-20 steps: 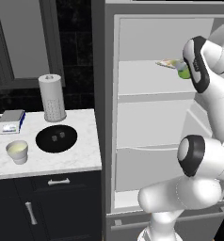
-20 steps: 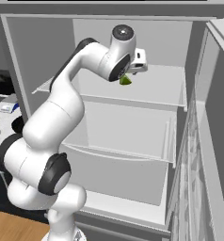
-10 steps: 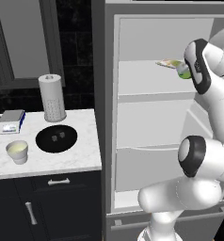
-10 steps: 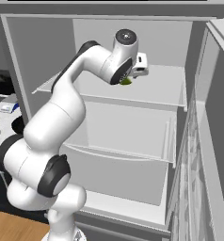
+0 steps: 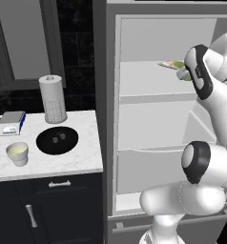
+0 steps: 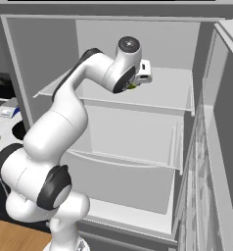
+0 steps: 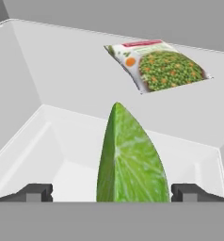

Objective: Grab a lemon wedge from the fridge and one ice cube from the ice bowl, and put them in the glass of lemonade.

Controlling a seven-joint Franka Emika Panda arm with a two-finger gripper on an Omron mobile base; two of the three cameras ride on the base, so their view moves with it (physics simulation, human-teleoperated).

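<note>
Lemon wedge upright between two dark fingertips, centred in gap, cut face toward camera, point up. Fingers spread wide either side of wedge; contact with it not visible, so grip cannot be told. Gripper up at upper shelf level inside open fridge. Frozen vegetable bag flat on shelf beyond wedge. Left counter: ice bowl, glass of lemonade near it, paper-towel cylinder behind.

The left base view looks forward and down from behind the arm at the tall grey open fridge, the counter at its left. The right base view faces that fridge from the other side; both share its white shelves. The hand view sits close above the upper shelf.
</note>
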